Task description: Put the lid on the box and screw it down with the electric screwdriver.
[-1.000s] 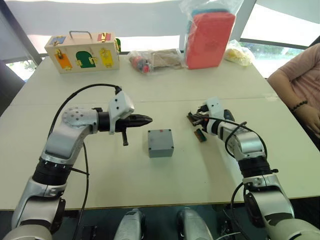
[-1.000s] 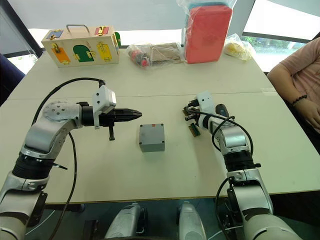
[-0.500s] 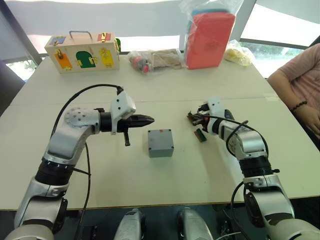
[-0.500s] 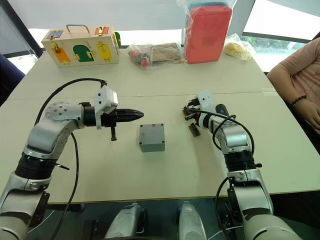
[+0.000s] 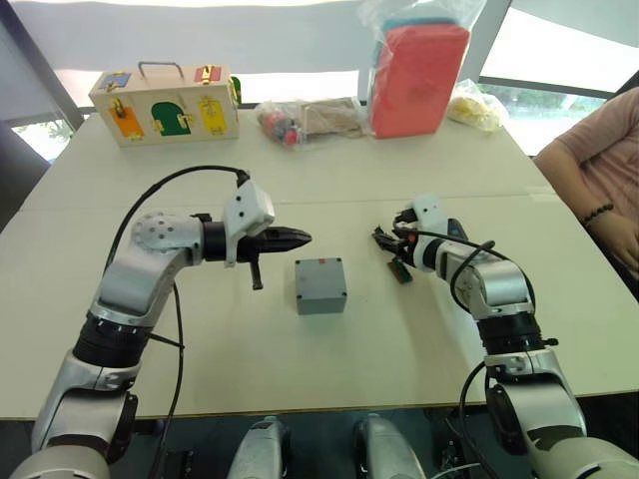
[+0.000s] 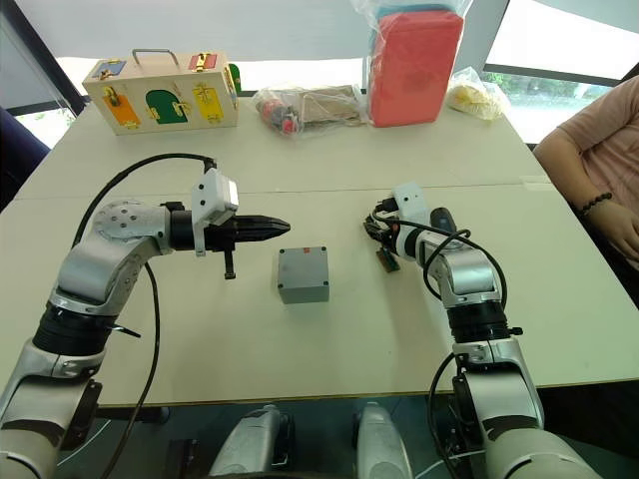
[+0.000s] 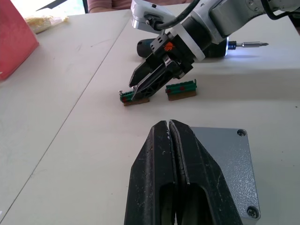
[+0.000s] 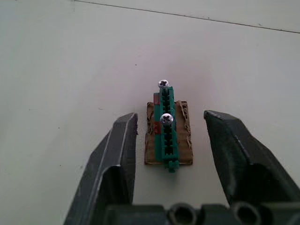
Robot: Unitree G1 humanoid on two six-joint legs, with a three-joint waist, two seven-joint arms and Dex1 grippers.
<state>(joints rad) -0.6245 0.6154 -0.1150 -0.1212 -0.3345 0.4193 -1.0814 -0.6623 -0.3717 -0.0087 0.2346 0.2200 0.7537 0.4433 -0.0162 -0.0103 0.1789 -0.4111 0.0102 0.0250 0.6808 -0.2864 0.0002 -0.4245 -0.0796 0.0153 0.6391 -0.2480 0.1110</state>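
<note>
The lid [image 5: 320, 272] sits on the box; my spread right gripper [image 8: 169, 136] straddles the green screw strip [image 8: 165, 131] lengthwise (left gripper [image 7: 168, 154] clenched, empty).

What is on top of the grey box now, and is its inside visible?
The lid covers the box, with screws visible in two corners. The inside is hidden.

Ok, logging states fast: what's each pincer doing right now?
Left pincer: closed, holding nothing.
Right pincer: open around the green screw holder, not gripping.
</note>
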